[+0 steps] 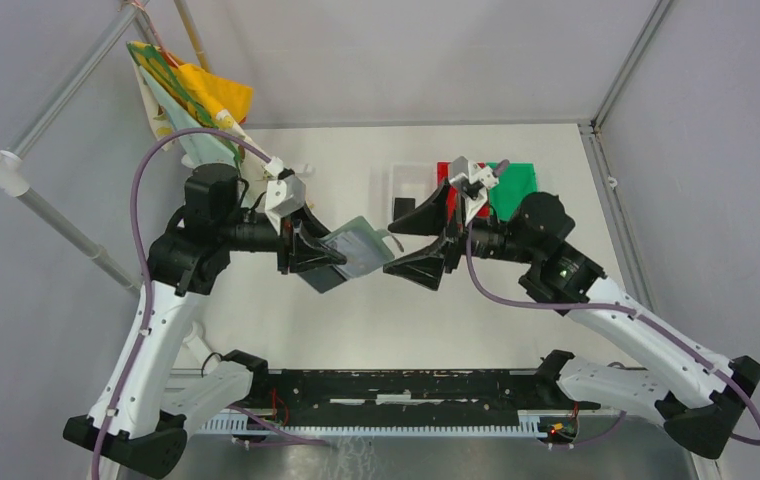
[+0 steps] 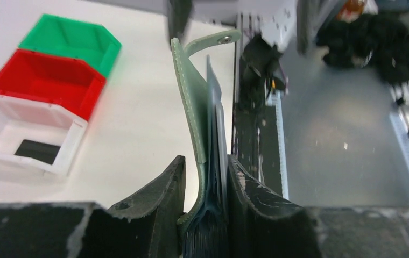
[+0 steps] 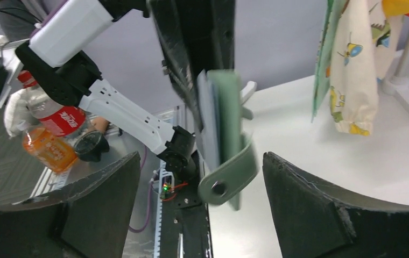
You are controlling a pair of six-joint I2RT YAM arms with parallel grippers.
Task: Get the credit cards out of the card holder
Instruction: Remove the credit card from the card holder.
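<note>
My left gripper (image 1: 321, 255) is shut on the grey-green card holder (image 1: 354, 250) and holds it above the table, tab end toward the right arm. In the left wrist view the holder (image 2: 189, 97) stands edge-on between the fingers, with thin card edges (image 2: 219, 140) in its dark pocket. My right gripper (image 1: 392, 246) is open, its fingertips just short of the holder's free end. In the right wrist view the holder (image 3: 226, 118) and its tab (image 3: 226, 180) hang between the spread fingers, untouched. A black card (image 2: 36, 151) lies in the white bin (image 2: 8, 115).
White (image 1: 408, 180), red (image 1: 444, 172) and green (image 1: 514, 180) bins stand in a row behind the right gripper. Patterned cloth (image 1: 191, 100) hangs from a rail at the back left. A black rail (image 1: 396, 385) runs along the table's near edge.
</note>
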